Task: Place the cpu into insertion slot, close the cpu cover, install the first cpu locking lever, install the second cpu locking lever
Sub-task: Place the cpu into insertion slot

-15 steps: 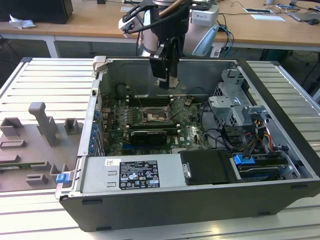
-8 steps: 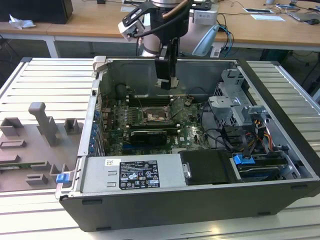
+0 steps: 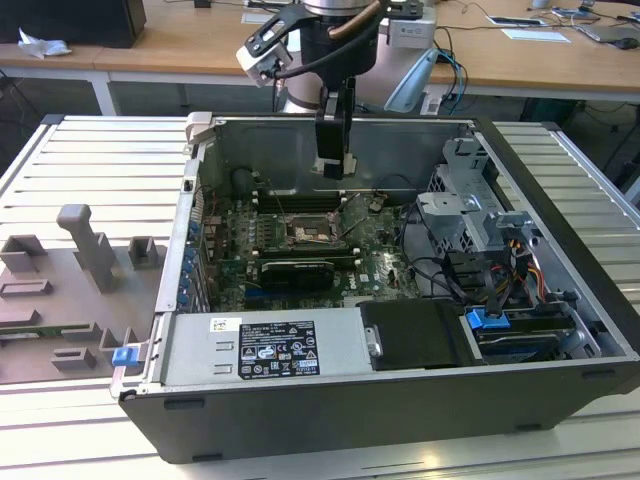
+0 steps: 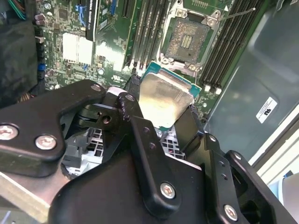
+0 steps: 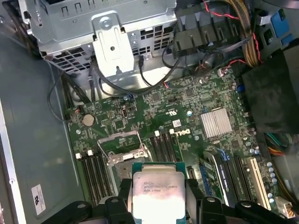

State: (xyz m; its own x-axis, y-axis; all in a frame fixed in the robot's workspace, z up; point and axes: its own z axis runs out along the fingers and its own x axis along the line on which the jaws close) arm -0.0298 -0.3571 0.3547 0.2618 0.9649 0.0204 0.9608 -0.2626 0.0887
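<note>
My gripper (image 3: 335, 168) hangs inside the open computer case, above the motherboard, shut on the cpu (image 4: 166, 95). The cpu is a flat silver-faced square with a green rim, clamped by its edges between the black fingers (image 4: 133, 100). The first wrist view shows the cpu (image 5: 156, 191) hovering just short of the insertion slot. The insertion slot (image 4: 189, 39) lies bare with its contact field exposed. The cpu cover (image 5: 127, 157), a thin silver frame, stands swung open at the slot's edge. A thin wire lever (image 4: 238, 14) sticks out beside the slot.
Memory slots (image 4: 149, 28) flank the socket. A black card (image 3: 295, 270) lies nearer the power supply (image 3: 260, 345). The drive cage (image 3: 470, 210) and cable bundles (image 5: 233, 32) crowd the exterior view's right. A grey fixture (image 3: 90, 250) sits outside the case, on the exterior view's left.
</note>
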